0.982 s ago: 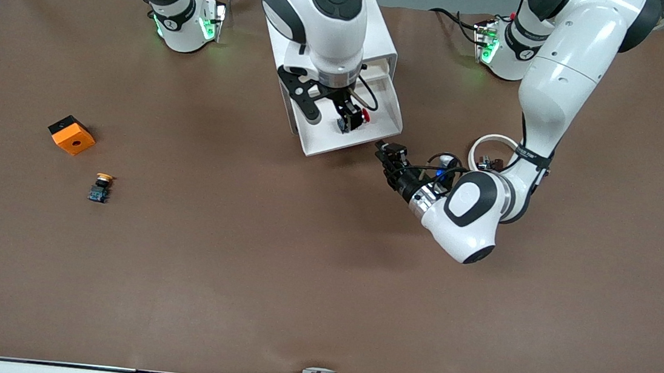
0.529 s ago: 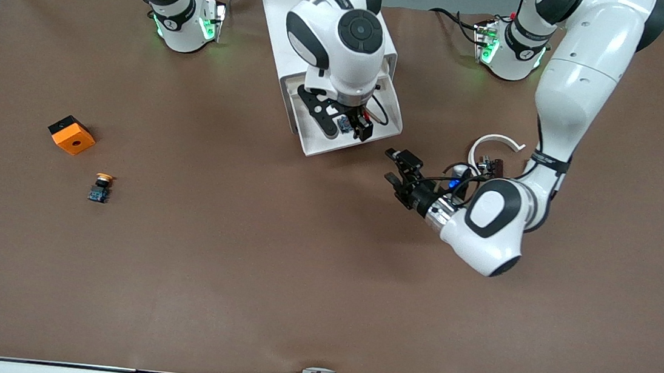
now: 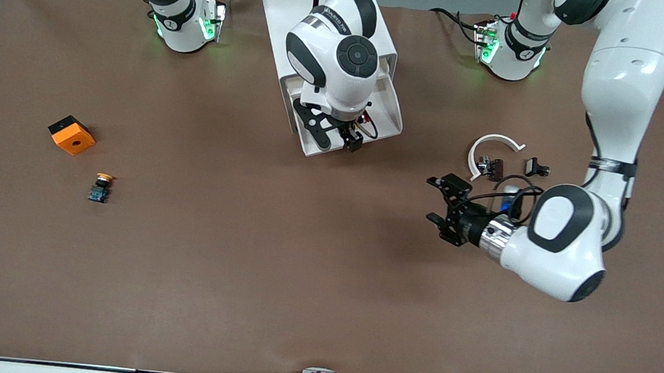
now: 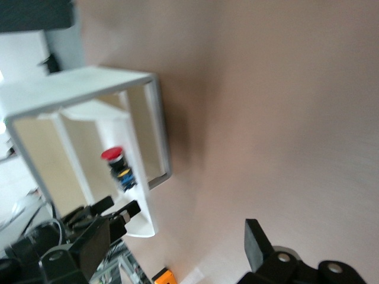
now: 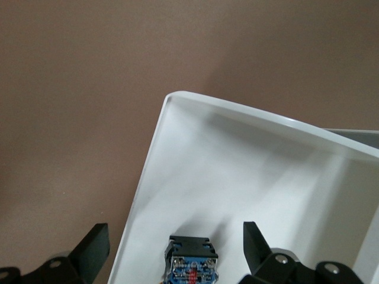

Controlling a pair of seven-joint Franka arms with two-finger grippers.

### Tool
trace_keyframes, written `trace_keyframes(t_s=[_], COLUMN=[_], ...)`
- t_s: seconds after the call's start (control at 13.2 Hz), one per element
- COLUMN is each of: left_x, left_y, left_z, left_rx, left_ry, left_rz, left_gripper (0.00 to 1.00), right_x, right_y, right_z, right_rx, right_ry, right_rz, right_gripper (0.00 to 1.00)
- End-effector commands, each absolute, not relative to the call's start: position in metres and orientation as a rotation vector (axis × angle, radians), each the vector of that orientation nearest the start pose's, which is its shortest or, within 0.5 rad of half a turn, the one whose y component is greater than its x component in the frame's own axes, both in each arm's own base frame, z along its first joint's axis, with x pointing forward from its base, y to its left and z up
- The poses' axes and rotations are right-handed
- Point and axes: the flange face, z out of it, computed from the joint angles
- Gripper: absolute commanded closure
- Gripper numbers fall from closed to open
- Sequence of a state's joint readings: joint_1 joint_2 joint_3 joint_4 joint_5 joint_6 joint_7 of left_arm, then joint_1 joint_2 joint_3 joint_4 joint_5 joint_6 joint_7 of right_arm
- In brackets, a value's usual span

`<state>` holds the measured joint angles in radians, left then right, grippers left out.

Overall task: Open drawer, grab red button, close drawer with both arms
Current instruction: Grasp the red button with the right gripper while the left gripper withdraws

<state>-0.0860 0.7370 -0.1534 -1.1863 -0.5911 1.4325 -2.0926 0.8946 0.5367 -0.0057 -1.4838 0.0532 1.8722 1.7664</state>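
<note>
Button: the tiny red-capped push-button [image 4: 117,167] lies in the open white drawer [image 3: 389,114].
Right gripper [image 3: 351,136]: directly above it, fingers apart; yours is nearest.
Left gripper [image 3: 447,210]: apart, empty, moving away over bare table.

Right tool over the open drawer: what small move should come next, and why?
Probably lower the right tool straight down and shut it on the button. Its fingers are open astride the button, which sits in the open drawer, ungrasped. The left tool is moving, open, over the table.
</note>
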Motion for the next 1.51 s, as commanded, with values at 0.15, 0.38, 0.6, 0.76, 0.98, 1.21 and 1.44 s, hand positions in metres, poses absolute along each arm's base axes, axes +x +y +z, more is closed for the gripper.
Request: trace_keyframes(t_s=[0.15,0.38,0.6,0.76,0.98,1.21,1.44], left_x=[0.663,0.654,0.628,0.623,0.616,0.611,0.608], left_y=[-0.165,-0.158,-0.175,-0.171,-0.169,-0.17,-0.176], left_z=[0.435,0.472,0.502,0.513,0.526,0.528,0.526], left_rx=[1.965,2.163,2.666,2.785,2.87,2.9,2.91], left_ry=[2.36,2.26,1.742,1.518,1.373,1.316,1.301], left_rz=[-0.95,-0.72,-0.568,-0.552,-0.531,-0.55,-0.566], left_gripper=[0.0,0.0,0.0,0.0,0.0,0.0,0.0], right_x=[0.417,0.416,0.416,0.418,0.421,0.421,0.421], right_y=[0.544,0.549,0.551,0.55,0.55,0.551,0.551], right_z=[0.343,0.335,0.332,0.333,0.337,0.341,0.342], right_rx=[-2.963,-2.952,-2.95,-2.946,-2.937,-2.932,-2.934], right_ry=[1.395,1.389,1.383,1.387,1.391,1.387,1.384], right_rz=[0.131,0.13,0.128,0.13,0.128,0.127,0.125], right_gripper=[0.0,0.0,0.24,0.53,0.58,0.59,0.59])
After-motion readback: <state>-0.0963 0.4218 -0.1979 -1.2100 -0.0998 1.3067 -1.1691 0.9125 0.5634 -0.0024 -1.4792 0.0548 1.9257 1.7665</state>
